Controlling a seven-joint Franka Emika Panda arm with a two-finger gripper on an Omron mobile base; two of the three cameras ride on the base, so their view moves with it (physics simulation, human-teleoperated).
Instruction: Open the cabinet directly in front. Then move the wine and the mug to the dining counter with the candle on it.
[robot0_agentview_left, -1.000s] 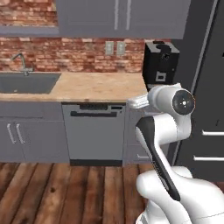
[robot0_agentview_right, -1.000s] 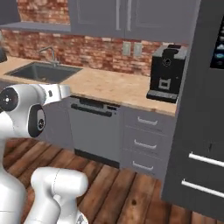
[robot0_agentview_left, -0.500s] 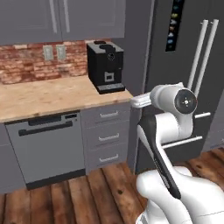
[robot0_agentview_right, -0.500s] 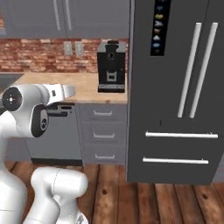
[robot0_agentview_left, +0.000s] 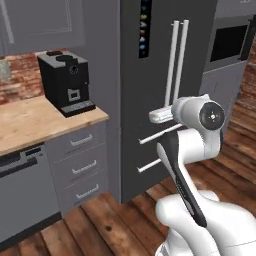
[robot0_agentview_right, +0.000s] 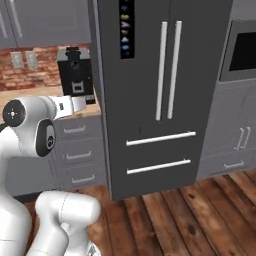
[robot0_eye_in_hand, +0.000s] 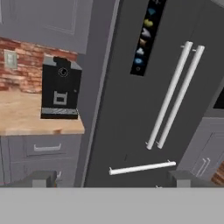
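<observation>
On the counter (robot0_agentview_left: 30, 125), a black coffee machine (robot0_agentview_left: 66, 82) stands beside the fridge (robot0_agentview_right: 150, 90)

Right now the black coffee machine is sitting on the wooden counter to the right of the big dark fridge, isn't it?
Not quite. The black coffee machine does sit on the wooden counter, but it is to the left of the big dark fridge, not the right. The left base view shows this, and the right base view agrees.
</observation>
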